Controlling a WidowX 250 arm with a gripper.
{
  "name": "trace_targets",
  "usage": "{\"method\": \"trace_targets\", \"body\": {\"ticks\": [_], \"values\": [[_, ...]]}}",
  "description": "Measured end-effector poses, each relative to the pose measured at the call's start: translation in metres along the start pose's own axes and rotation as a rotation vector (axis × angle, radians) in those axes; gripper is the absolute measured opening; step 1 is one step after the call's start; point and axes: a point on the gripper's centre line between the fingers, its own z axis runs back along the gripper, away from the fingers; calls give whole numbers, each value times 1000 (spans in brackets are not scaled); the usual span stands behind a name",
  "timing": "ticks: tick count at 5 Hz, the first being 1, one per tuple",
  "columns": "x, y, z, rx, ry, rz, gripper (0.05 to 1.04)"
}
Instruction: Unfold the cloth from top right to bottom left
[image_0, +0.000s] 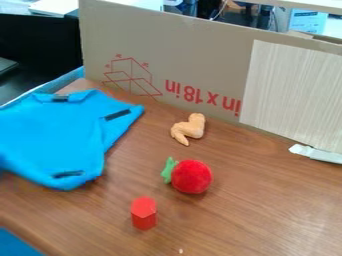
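The blue cloth (57, 132) lies on the left part of the wooden table, with its left side running to the view's edge. It bears dark strips near its top edge, near its upper right corner and near its lower edge. The upper right corner extends out as a pointed flap, and a fold line runs down beside it. How many layers lie under the top one I cannot tell.
On the table (260, 210), right of the cloth, are a chicken-wing toy (189, 128), a red plush toy with green leaves (191, 176) and a red block (143, 213). A cardboard wall (174, 55) stands behind. More blue material (17, 245) shows at the lower left corner.
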Motion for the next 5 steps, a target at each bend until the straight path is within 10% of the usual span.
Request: {"method": "trace_targets", "body": {"ticks": [3, 5], "values": [[-10, -44, 53, -18, -48, -159, 991], [-11, -140, 113, -163, -93, -377, 1001]]}}
